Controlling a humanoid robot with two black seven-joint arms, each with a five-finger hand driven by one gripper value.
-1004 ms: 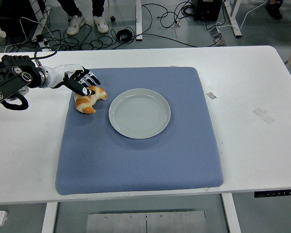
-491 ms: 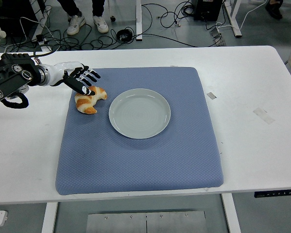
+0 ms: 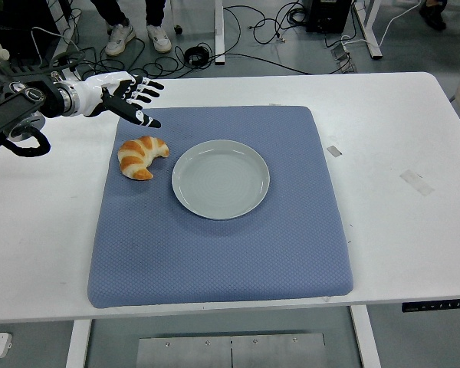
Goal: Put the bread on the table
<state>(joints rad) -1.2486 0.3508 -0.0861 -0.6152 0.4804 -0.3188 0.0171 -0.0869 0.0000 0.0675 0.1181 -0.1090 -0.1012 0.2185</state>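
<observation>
Resting spot of bread (image 3: 142,156): flat on the blue mat (image 3: 222,253), near its left edge, just left of the plate (image 3: 221,179), apart from its rim
Bread look: golden croissant, curved, one tip toward the plate, the other toward the near edge
Left hand (image 3: 129,95): raised past the bread on the far side, over the mat's far-left corner; fingers (image 3: 148,86) spread wide, holding nothing, clear of the bread
Left arm: entering from the left edge, black casing with a white wrist
Right hand: out of sight
Plate: pale, round, bare, sitting about mid-mat, a little toward the far side
Mat: blue, square, padded, covering the middle of the white table (image 3: 399,138)
Table: bits of tape (image 3: 417,182) on the bare right side
Floor beyond the table: tangled cables (image 3: 245,31) and a person's white shoes (image 3: 138,36) at the top
</observation>
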